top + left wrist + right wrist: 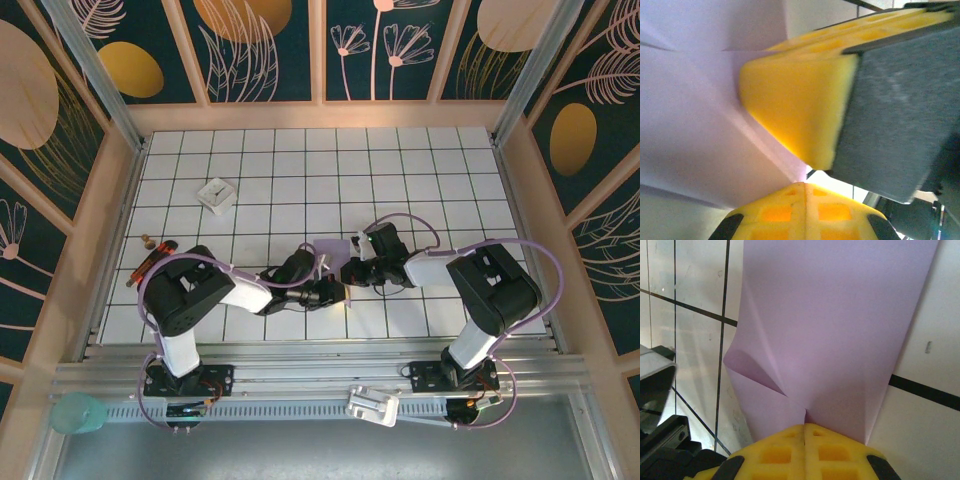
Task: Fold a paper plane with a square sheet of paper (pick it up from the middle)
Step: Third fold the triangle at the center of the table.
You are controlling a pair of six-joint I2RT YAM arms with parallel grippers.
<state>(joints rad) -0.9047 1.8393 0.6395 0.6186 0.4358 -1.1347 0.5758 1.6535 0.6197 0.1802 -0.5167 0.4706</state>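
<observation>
The thin, lavender-purple square sheet of paper (333, 249) is found at the middle of the white tiled table (420, 170), between the two arms, partly folded and creased. It is pinched by the left gripper (326, 287), whose yellow ribbed fingers are pressed together on it, and by the right gripper (351, 270), likewise clamped on it.

From above, both arms are seen stretched inward from their bases, elbows out and wrists nearly touching. A small white block with a dark mark (216, 194) is seen lying well apart, toward the far left.

In the left wrist view, the sheet (690, 125) is shown broken into several creased facets. The left gripper (805, 189) is closed on one corner, and a yellow-padded grey finger (795, 110) of the other arm is pressed against the paper. In the right wrist view, the sheet (840, 325) is seen spread away over the tiles, one edge curled under, and it is nipped by the right gripper (805, 426).
</observation>
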